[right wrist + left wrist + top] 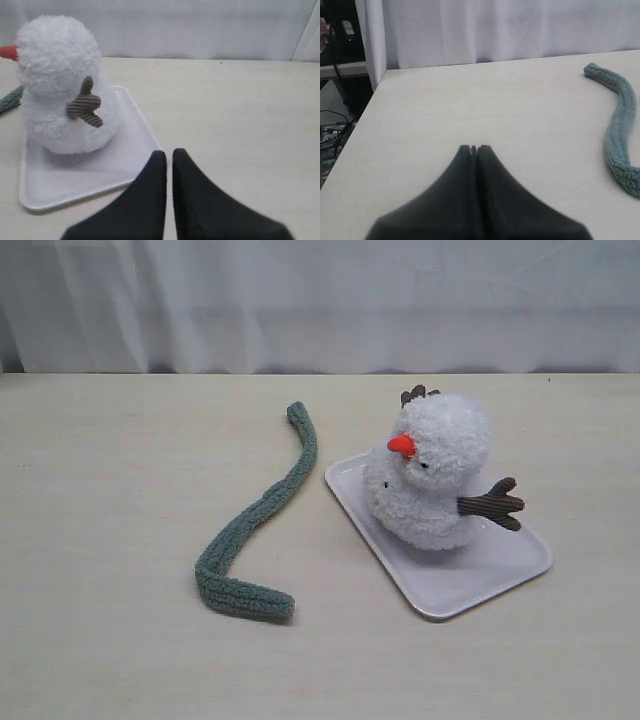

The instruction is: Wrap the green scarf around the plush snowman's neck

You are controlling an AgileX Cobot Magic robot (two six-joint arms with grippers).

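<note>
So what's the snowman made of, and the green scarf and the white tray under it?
The plush snowman looks like fluffy white fleece, its surface all curly tufts; its twig arm looks like brown ribbed corduroy. The green scarf seems a chunky knit yarn, with ribs across it. The tray looks like smooth, glossy white plastic, though it could be ceramic.

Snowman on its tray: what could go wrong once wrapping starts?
The plush snowman sits tilted and unheld on the white tray; tugging could topple it or slide the tray. The green scarf lies flat, hard to pinch cleanly. The snowman's twig arm sticks out and may snag the scarf.
</note>
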